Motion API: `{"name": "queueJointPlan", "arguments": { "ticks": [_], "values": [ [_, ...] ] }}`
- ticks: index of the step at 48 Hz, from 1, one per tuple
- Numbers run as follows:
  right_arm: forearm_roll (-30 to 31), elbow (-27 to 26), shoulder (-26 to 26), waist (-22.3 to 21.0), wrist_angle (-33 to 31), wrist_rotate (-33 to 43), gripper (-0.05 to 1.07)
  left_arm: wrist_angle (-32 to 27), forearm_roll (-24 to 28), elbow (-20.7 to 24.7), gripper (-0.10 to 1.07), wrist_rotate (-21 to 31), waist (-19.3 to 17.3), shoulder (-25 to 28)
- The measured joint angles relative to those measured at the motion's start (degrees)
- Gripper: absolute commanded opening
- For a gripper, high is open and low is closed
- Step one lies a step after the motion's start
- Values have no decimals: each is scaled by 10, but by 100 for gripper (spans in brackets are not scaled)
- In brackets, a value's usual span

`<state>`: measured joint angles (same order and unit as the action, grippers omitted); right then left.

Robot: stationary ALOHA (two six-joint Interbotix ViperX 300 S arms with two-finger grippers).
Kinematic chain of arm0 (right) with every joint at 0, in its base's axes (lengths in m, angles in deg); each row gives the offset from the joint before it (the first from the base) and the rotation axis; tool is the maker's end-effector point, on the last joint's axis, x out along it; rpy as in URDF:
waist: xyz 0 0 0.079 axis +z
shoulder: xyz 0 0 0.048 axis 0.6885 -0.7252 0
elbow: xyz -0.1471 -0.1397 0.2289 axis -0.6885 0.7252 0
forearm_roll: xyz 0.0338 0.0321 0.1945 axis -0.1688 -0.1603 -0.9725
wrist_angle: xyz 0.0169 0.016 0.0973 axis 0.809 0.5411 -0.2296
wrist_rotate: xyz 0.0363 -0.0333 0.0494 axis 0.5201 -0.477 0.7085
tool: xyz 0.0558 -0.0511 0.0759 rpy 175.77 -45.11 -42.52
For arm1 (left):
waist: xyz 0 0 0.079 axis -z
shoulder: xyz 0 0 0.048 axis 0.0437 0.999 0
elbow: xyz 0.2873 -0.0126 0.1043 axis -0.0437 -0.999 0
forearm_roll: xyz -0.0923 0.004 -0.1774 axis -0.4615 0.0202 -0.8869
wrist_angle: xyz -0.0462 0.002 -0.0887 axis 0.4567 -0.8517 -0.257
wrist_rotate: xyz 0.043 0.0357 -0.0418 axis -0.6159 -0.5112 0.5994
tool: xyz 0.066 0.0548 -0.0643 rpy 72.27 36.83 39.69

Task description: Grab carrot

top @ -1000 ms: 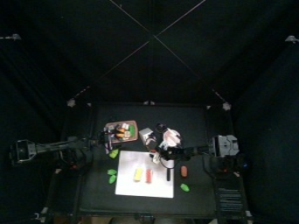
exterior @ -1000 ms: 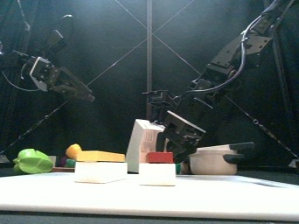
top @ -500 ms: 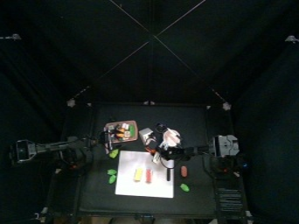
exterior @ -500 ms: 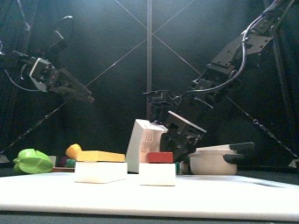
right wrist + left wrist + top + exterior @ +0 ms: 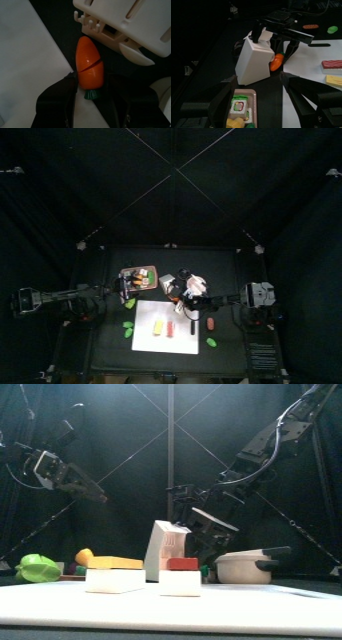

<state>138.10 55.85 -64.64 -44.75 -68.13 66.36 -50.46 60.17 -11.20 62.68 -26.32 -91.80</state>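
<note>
Orange and pointed, the carrot (image 5: pixel 89 61) lies on the dark table beside the edge of a white mat (image 5: pixel 178 313), near the table's middle, just beside a white carton (image 5: pixel 255 60) that leans over it. In the right wrist view its green stub end sits between the right gripper's (image 5: pixel 91 102) two black jaws, which stand apart on either side of it; the pictures do not settle whether the jaws press on the carrot or only flank it. The left wrist view shows the same carrot (image 5: pixel 276 61) under that gripper (image 5: pixel 283 49), low on the table beside the carton.

From the front, the right gripper (image 5: pixel 211 534) hangs down just to the right of the carton (image 5: pixel 164 549), with a white pot (image 5: pixel 246 568) to its side.

On the mat rest a yellow block (image 5: pixel 159 329) and a red block (image 5: pixel 175 330). A green pepper (image 5: pixel 38 567) sits toward the table's left edge.

The left gripper (image 5: pixel 70 477) hovers high over the left side of the table, its jaws spread wide with nothing between them.
</note>
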Motion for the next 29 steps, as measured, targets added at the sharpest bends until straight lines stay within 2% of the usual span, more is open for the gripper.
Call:
{"name": "queueJointPlan", "arguments": {
  "ticks": [13, 29],
  "values": [
    [-48, -13, 3, 26, -64, 1, 70, -1, 0, 0, 101, 0, 0, 1],
    [-69, -18, 5, 28, -90, 2, 69, -1, -4, 0, 101, 1, 0, 1]
  ]
}}
